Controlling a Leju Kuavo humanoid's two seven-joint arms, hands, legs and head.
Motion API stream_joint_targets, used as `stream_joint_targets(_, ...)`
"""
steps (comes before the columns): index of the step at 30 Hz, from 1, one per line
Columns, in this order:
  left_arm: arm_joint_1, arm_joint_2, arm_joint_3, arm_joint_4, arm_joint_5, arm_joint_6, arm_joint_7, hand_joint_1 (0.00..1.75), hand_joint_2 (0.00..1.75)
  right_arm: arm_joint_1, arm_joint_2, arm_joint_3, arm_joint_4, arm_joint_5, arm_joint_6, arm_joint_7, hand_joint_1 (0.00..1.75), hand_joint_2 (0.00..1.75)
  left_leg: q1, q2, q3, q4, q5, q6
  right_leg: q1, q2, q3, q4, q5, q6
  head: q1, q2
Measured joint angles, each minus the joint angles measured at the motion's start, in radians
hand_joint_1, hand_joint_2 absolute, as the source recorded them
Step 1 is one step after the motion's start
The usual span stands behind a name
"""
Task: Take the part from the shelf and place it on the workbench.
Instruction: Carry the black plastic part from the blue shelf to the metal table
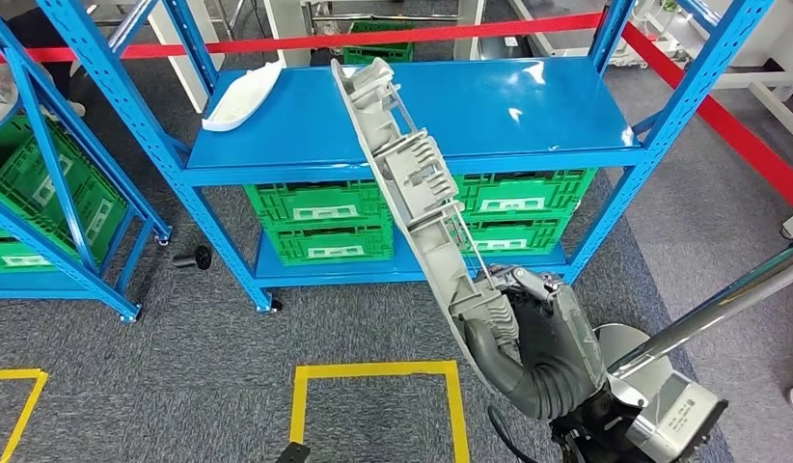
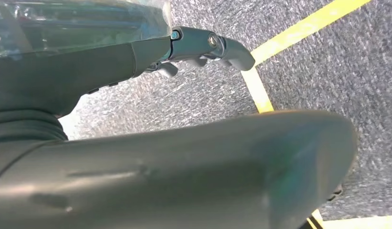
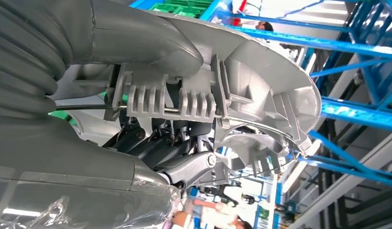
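Note:
A long grey plastic part (image 1: 412, 183) with ribs and clips stands tilted in front of the blue shelf (image 1: 528, 106), its top end level with the shelf board. My right hand (image 1: 537, 338) grips its lower end from the right. In the right wrist view the thumb (image 3: 137, 43) lies over the part's ribbed edge (image 3: 261, 95), with darker fingers (image 3: 151, 148) behind it. A white curved part (image 1: 243, 96) lies on the shelf's left end. My left hand (image 2: 208, 162) hangs over the carpet with its fingers (image 2: 208, 45) stretched out, holding nothing.
Green crates (image 1: 320, 222) fill the shelf's lower level. A second blue rack (image 1: 45, 193) stands to the left. Red barrier tape (image 1: 412, 36) runs behind the shelf and down its right side. A yellow tape square (image 1: 373, 371) marks the carpet. A silver bar (image 1: 721, 304) slants at the right.

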Motion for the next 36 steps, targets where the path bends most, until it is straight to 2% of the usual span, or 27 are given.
stream_joint_targets(2, 0.001, 0.0, 0.0, 0.0, 0.001, 0.0, -0.001, 0.0, 1.75, 0.0, -0.002, -0.001, -0.001, 0.001, 0.0, 0.0, 1.75, 1.75, -0.002, 0.002, -0.015, -0.009, 0.018, 0.014, -0.004, 0.0, -0.004, -0.01, 0.016, 0.013, 0.001, 0.0)
stream_joint_targets(3, 0.001, -0.001, -0.001, 0.0, 0.002, 0.0, -0.001, 0.0, 1.75, 0.001, -0.003, -0.002, -0.002, 0.001, -0.001, 0.0, 1.75, 1.75, -0.001, 0.004, -0.022, -0.013, 0.032, 0.021, -0.004, 0.002, -0.01, -0.006, 0.004, 0.019, 0.002, 0.0)
stream_joint_targets(4, 0.001, -0.001, -0.001, 0.0, 0.002, 0.0, -0.001, 0.0, 1.75, 0.001, -0.005, -0.003, -0.003, 0.001, -0.001, 0.0, 1.75, 1.75, 0.001, 0.006, -0.033, -0.017, 0.047, 0.027, -0.004, 0.003, -0.022, 0.017, -0.03, 0.024, 0.006, 0.0)
stream_joint_targets(5, 0.0, -0.001, -0.001, 0.0, 0.002, 0.0, -0.001, 0.0, 1.75, 0.001, -0.007, -0.003, -0.003, 0.001, -0.001, 0.0, 1.75, 1.75, 0.001, 0.007, -0.046, -0.018, 0.061, 0.031, -0.005, 0.004, -0.037, 0.063, -0.082, 0.026, 0.01, 0.0)
stream_joint_targets(6, 0.0, -0.001, -0.001, 0.0, 0.003, 0.0, -0.001, 0.0, 1.75, 0.001, -0.008, -0.003, -0.004, 0.001, -0.001, 0.0, 1.75, 1.75, 0.0, 0.008, -0.06, -0.018, 0.073, 0.034, -0.004, 0.004, -0.052, 0.125, -0.138, 0.028, 0.015, 0.0)
stream_joint_targets(7, 0.0, -0.001, -0.001, 0.0, 0.003, 0.0, -0.001, 0.0, 1.75, 0.002, -0.009, -0.003, -0.004, 0.001, -0.001, 0.0, 1.75, 1.75, -0.002, 0.008, -0.077, -0.016, 0.085, 0.036, -0.004, 0.004, -0.064, 0.192, -0.177, 0.03, 0.018, 0.0)
stream_joint_targets(8, 0.0, -0.001, -0.001, 0.0, 0.003, 0.0, -0.001, 0.0, 1.75, 0.002, -0.01, -0.003, -0.004, 0.001, -0.001, 0.0, 1.75, 1.75, -0.004, 0.008, -0.093, -0.014, 0.097, 0.037, -0.004, 0.005, -0.066, 0.245, -0.189, 0.029, 0.019, 0.0)
stream_joint_targets(9, 0.0, -0.001, -0.001, 0.0, 0.003, 0.0, -0.001, 0.0, 1.75, 0.002, -0.011, -0.003, -0.004, 0.001, -0.002, 0.0, 1.75, 1.75, -0.006, 0.008, -0.111, -0.011, 0.108, 0.037, -0.003, 0.005, -0.055, 0.269, -0.176, 0.028, 0.02, 0.0)
stream_joint_targets(10, 0.0, -0.001, -0.001, 0.0, 0.003, 0.0, -0.001, 0.0, 1.75, 0.002, -0.013, -0.003, -0.004, 0.001, -0.002, 0.0, 1.75, 1.75, -0.008, 0.008, -0.13, -0.007, 0.119, 0.037, -0.002, 0.005, -0.028, 0.26, -0.15, 0.024, 0.02, 0.0)
stream_joint_targets(12, 0.0, -0.002, -0.001, 0.0, 0.003, 0.0, -0.001, 0.0, 1.75, 0.002, -0.014, -0.005, -0.006, 0.002, -0.004, 0.001, 1.75, 1.75, -0.011, 0.008, -0.16, 0.003, 0.137, 0.034, 0.004, 0.004, 0.077, 0.149, -0.12, 0.011, 0.021, 0.0)
stream_joint_targets(14, 0.0, -0.004, -0.001, 0.0, 0.003, 0.0, 0.0, 0.0, 1.75, 0.001, -0.016, -0.007, -0.009, 0.003, -0.005, 0.002, 1.75, 1.75, -0.014, 0.007, -0.179, 0.012, 0.153, 0.027, 0.011, 0.003, 0.178, 0.009, -0.143, -0.001, 0.021, 0.0)
stream_joint_targets(15, 0.0, -0.004, -0.002, 0.0, 0.003, 0.0, 0.002, 0.0, 1.75, 0.0, -0.016, -0.008, -0.012, 0.004, -0.005, 0.003, 1.75, 1.75, -0.014, 0.008, -0.185, 0.014, 0.163, 0.022, 0.015, 0.003, 0.201, -0.031, -0.153, -0.005, 0.021, 0.0)
stream_joint_targets(17, 0.001, -0.003, -0.002, 0.0, 0.003, 0.0, 0.006, 0.0, 1.75, 0.001, -0.017, -0.009, -0.013, 0.005, -0.006, 0.003, 1.75, 1.75, -0.011, 0.007, -0.196, 0.015, 0.178, 0.012, 0.015, 0.002, 0.193, -0.048, -0.144, -0.014, 0.023, 0.0)
stream_joint_targets(18, 0.002, -0.002, -0.003, 0.0, 0.002, 0.0, 0.007, 0.0, 1.75, 0.001, -0.017, -0.009, -0.013, 0.006, -0.006, 0.003, 1.75, 1.75, -0.01, 0.006, -0.204, 0.023, 0.164, 0.005, 0.014, 0.0, 0.184, -0.049, -0.134, -0.02, 0.023, 0.0)
stream_joint_targets(19, 0.003, -0.002, -0.003, 0.0, 0.002, 0.0, 0.008, 0.0, 1.75, 0.001, -0.017, -0.009, -0.013, 0.006, -0.007, 0.003, 1.75, 1.75, -0.009, 0.005, -0.214, 0.047, 0.132, -0.001, 0.01, -0.002, 0.174, -0.05, -0.123, -0.027, 0.021, 0.0)
stream_joint_targets(21, 0.005, -0.001, -0.004, 0.0, 0.001, 0.001, 0.008, 0.0, 1.75, 0.002, -0.017, -0.009, -0.014, 0.008, -0.007, 0.005, 1.75, 1.75, -0.002, 0.004, -0.239, 0.156, 0.029, -0.014, 0.008, -0.004, 0.15, -0.048, -0.102, -0.034, 0.015, 0.0)
stream_joint_targets(22, 0.005, -0.001, -0.004, 0.0, 0.0, 0.002, 0.007, 0.0, 1.75, 0.002, -0.017, -0.009, -0.014, 0.01, -0.008, 0.005, 1.75, 1.75, 0.001, 0.004, -0.249, 0.223, -0.01, -0.019, 0.008, -0.005, 0.135, -0.045, -0.092, -0.035, 0.013, 0.0)
stream_joint_targets(23, 0.005, -0.001, -0.004, 0.0, -0.001, 0.003, 0.007, 0.0, 1.75, 0.002, -0.017, -0.008, -0.014, 0.013, -0.008, 0.006, 1.75, 1.75, 0.003, 0.004, -0.251, 0.276, -0.028, -0.023, 0.008, -0.005, 0.119, -0.04, -0.082, -0.034, 0.012, 0.0)
stream_joint_targets(24, 0.004, -0.001, -0.005, 0.0, -0.001, 0.005, 0.006, 0.0, 1.75, 0.002, -0.017, -0.008, -0.014, 0.016, -0.008, 0.007, 1.75, 1.75, 0.004, 0.004, -0.242, 0.302, -0.02, -0.024, 0.008, -0.005, 0.101, -0.034, -0.073, -0.033, 0.011, 0.0)
stream_joint_targets(25, 0.004, -0.001, -0.005, 0.0, -0.001, 0.006, 0.005, 0.0, 1.75, 0.002, -0.017, -0.008, -0.014, 0.018, -0.009, 0.008, 1.75, 1.75, 0.004, 0.004, -0.216, 0.291, 0.005, -0.023, 0.008, -0.005, 0.083, -0.027, -0.065, -0.031, 0.01, 0.0)
stream_joint_targets(27, 0.003, 0.0, -0.005, 0.0, -0.002, 0.008, 0.004, 0.0, 1.75, 0.003, -0.017, -0.008, -0.014, 0.022, -0.01, 0.01, 1.75, 1.75, 0.003, 0.003, -0.123, 0.183, 0.043, -0.015, 0.008, -0.003, 0.051, -0.012, -0.05, -0.026, 0.007, 0.0)
stream_joint_targets(29, 0.0, 0.002, -0.005, 0.0, -0.004, 0.009, 0.002, 0.0, 1.75, 0.004, -0.018, -0.009, -0.014, 0.025, -0.011, 0.012, 1.75, 1.75, -0.002, 0.0, -0.031, 0.049, 0.028, -0.003, 0.01, -0.002, 0.031, -0.004, -0.034, -0.017, 0.005, 0.0)
stream_joint_targets(30, -0.001, 0.002, -0.005, 0.0, -0.005, 0.009, 0.001, 0.0, 1.75, 0.005, -0.018, -0.009, -0.015, 0.027, -0.012, 0.013, 1.75, 1.75, -0.005, -0.001, -0.01, 0.012, 0.015, 0.003, 0.009, -0.003, 0.025, -0.004, -0.025, -0.011, 0.005, 0.0)
stream_joint_targets(32, 0.0, 0.003, -0.005, -0.001, -0.006, 0.009, 0.002, 0.0, 1.75, 0.006, -0.018, -0.009, -0.016, 0.031, -0.013, 0.014, 1.75, 1.75, -0.006, 0.001, -0.013, -0.01, 0.025, 0.015, 0.007, -0.003, 0.018, -0.007, -0.008, 0.001, 0.005, 0.0)
stream_joint_targets(33, 0.001, 0.003, -0.005, -0.001, -0.007, 0.009, 0.002, 0.0, 1.75, 0.007, -0.019, -0.009, -0.016, 0.031, -0.013, 0.014, 1.75, 1.75, -0.005, 0.003, -0.021, -0.014, 0.037, 0.022, 0.006, -0.002, 0.013, -0.004, -0.014, 0.006, 0.005, 0.0)
stream_joint_targets(34, 0.001, 0.003, -0.005, -0.001, -0.007, 0.009, 0.002, 0.0, 1.75, 0.007, -0.02, -0.009, -0.017, 0.032, -0.013, 0.014, 1.75, 1.75, -0.003, 0.005, -0.03, -0.019, 0.05, 0.029, 0.005, -0.001, 0.004, 0.013, -0.039, 0.011, 0.008, 0.0)
stream_joint_targets(36, 0.0, 0.003, -0.005, -0.001, -0.007, 0.009, 0.002, 0.0, 1.75, 0.008, -0.021, -0.009, -0.017, 0.032, -0.013, 0.014, 1.75, 1.75, -0.002, 0.008, -0.055, -0.021, 0.075, 0.038, 0.003, 0.001, -0.026, 0.108, -0.135, 0.02, 0.016, 0.0)
